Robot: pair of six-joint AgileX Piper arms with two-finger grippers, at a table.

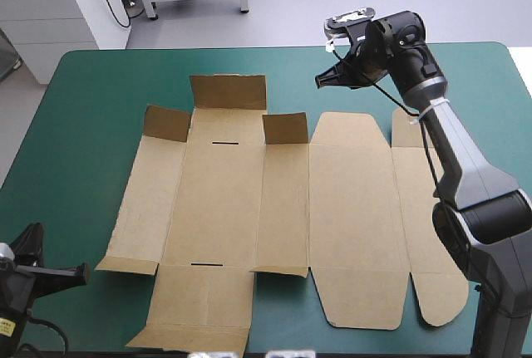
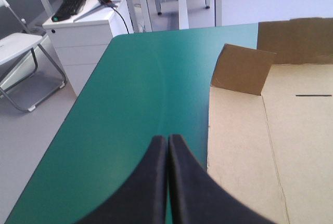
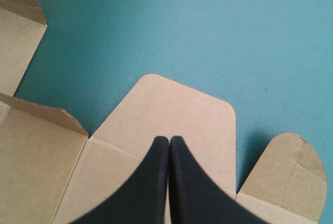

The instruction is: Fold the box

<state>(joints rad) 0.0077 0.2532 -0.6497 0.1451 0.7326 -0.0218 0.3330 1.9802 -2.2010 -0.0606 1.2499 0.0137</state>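
— Worktop [image 1: 83,109] first. What covers it?
— A teal-green cover, and spread across the middle of that the box [image 1: 349,208]: one cut sheet of brown board, lying nearly flat, its right end passing under my right arm [image 1: 465,167].
— Nearly flat?
— Three flaps on the far side stand up. The widest, the far flap [image 1: 229,90], rises beyond the panel with the slots. A smaller left flap [image 1: 166,122] and a smaller middle flap [image 1: 285,129] stand on either side of it. The rest lies down, including the rounded far lid tab [image 1: 349,129] and the rounded near lid tab [image 1: 362,300].
— Your right jaws?
— Clenched, the two black fingers meeting in one point with nothing between them. They hang in the air over the far edge of the board, above the wide lid panel, raised clear of it.
— And the left jaws?
— Clenched too, and empty. They hang in the air at the near left corner of the worktop, over bare cover, just beside the box's left edge. The tip does not touch the board.
— Anything smaller?
— Two thin dark slots cut in the second panel from the left: the far slot [image 1: 224,142] and the near slot [image 1: 206,264].
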